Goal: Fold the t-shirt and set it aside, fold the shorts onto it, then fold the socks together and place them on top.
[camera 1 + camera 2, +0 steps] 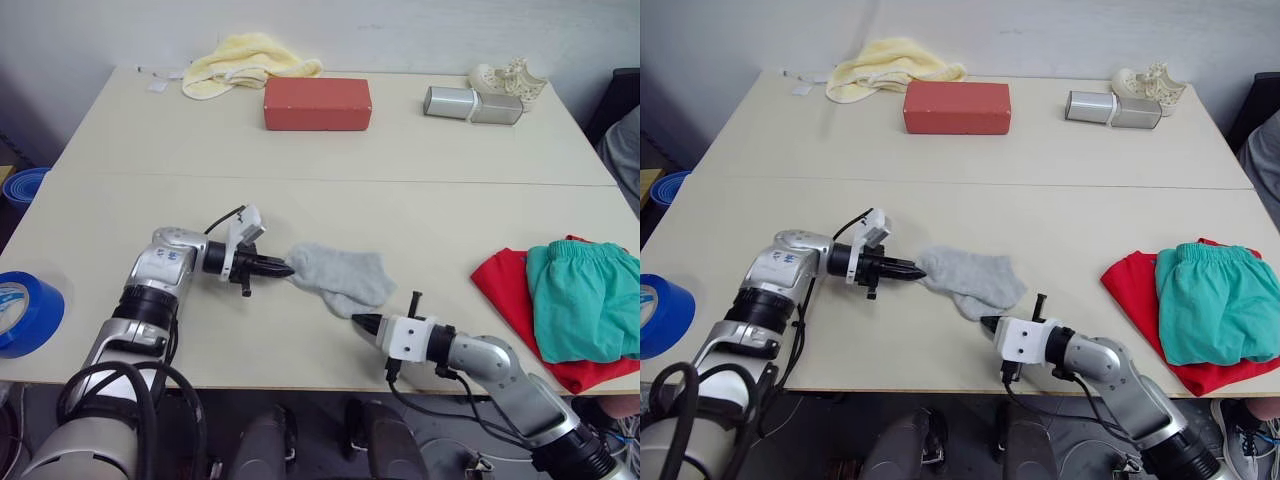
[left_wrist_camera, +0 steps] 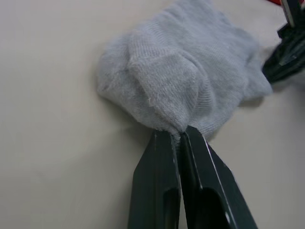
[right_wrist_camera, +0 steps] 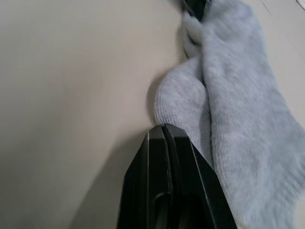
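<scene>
Left gripper (image 1: 286,268): fingers together, pinching a fold at the left end of the socks (image 1: 342,277). Right gripper (image 1: 358,321): fingers closed against each other, tip touching the near edge of the socks, nothing seen clamped between them. Socks: grey pair, overlapped, flat on the table (image 1: 300,150) near its front edge, between both grippers; long axis running left to right, slightly toward the near right. Shorts (image 1: 585,300): teal, folded, lying on the folded red t-shirt (image 1: 505,290) at the table's right edge, well apart from the socks. No readable writing or labels anywhere.
</scene>
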Available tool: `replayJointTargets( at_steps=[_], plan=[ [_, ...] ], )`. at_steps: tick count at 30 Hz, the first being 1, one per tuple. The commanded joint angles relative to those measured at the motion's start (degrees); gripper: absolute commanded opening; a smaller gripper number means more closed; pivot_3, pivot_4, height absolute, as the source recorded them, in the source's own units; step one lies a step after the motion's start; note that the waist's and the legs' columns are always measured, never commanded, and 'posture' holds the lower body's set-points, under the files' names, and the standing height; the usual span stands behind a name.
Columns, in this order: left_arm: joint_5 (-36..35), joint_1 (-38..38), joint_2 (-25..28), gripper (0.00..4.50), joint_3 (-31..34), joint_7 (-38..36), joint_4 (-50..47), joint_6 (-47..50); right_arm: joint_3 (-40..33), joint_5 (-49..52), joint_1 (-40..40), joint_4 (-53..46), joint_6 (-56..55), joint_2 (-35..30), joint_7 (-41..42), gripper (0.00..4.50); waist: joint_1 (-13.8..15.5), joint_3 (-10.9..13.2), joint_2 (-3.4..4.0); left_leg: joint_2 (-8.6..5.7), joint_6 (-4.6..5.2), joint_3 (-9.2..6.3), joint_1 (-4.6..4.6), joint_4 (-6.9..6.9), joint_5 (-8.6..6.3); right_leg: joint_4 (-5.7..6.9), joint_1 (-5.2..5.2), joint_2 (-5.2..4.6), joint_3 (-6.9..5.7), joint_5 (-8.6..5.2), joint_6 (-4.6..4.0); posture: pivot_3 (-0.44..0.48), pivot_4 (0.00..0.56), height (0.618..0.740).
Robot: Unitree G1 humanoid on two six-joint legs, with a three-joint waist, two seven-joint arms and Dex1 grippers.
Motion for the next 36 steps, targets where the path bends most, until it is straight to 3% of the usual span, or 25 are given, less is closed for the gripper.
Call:
replayJointTargets(
  at_steps=[1,9,12,15,20,24,32,36],
  plan=[
    [-1.60,2.81,1.67,0.06,1.07,0.53,-6.48,2.45,-3.86,1.26,2.02,-0.63,-0.98,-2.44,1.67,0.00,0.01,0.00,0.00,0.00,0.00,-0.01,0.00,0.00,0.00,0.00,0.00,0.00,0.00,0.00,0.00,0.000,0.150,0.740],
    [-5.35,14.00,2.68,0.06,5.60,10.94,-26.17,11.54,-12.14,9.03,9.35,-0.80,-4.77,-5.52,5.55,0.00,0.01,0.00,0.00,0.04,0.00,-0.07,0.05,-0.02,0.00,-0.04,0.08,-0.02,0.03,0.00,0.00,0.000,0.150,0.740],
    [-7.70,16.95,1.43,0.06,8.04,15.41,-32.00,15.49,-14.82,20.42,12.32,-5.02,2.91,-3.83,8.38,0.00,0.03,0.00,0.00,0.04,0.00,-0.11,0.07,-0.03,-0.01,-0.04,0.11,-0.03,0.04,0.00,0.00,0.000,0.150,0.740],
    [-9.92,20.22,1.31,0.00,8.89,17.34,-37.19,18.09,-14.69,19.05,12.96,-6.16,0.42,-4.65,10.34,0.59,0.03,0.00,0.01,0.05,-0.01,-0.12,0.07,-0.02,-0.01,-0.06,0.12,-0.03,0.04,0.00,0.00,0.000,0.150,0.740],
    [-9.67,21.94,2.72,0.00,8.23,18.23,-37.28,15.88,-14.52,27.09,10.59,-10.44,14.14,0.20,6.47,2.29,0.04,0.00,0.01,0.09,-0.09,-0.13,0.17,-0.05,-0.05,-0.02,0.14,-0.03,0.04,-0.02,-0.05,0.000,0.150,0.740],
    [-9.85,20.96,3.28,0.00,7.57,18.01,-35.08,15.22,-8.25,12.78,4.90,-5.03,3.72,-2.06,9.02,3.59,-0.05,0.00,0.03,0.09,-0.12,-0.11,0.19,-0.05,-0.10,-0.04,0.14,-0.04,0.04,-0.02,-0.06,0.000,0.150,0.740],
    [-10.33,18.84,3.28,0.00,5.82,17.08,-32.38,15.31,-2.08,2.66,-2.54,4.31,-5.47,0.77,8.36,3.59,-0.06,0.00,0.03,0.08,-0.14,-0.06,0.17,-0.03,-0.09,-0.02,0.12,0.00,0.00,-0.04,-0.08,0.000,0.150,0.740],
    [-10.53,18.37,3.12,0.00,5.34,17.19,-31.82,15.40,-0.57,-0.63,-3.79,6.78,-8.08,2.25,6.95,2.72,-0.19,0.00,0.03,0.09,-0.15,-0.06,0.19,-0.03,-0.08,0.01,0.12,0.01,0.01,-0.04,-0.09,0.000,0.150,0.740]
  ],
)
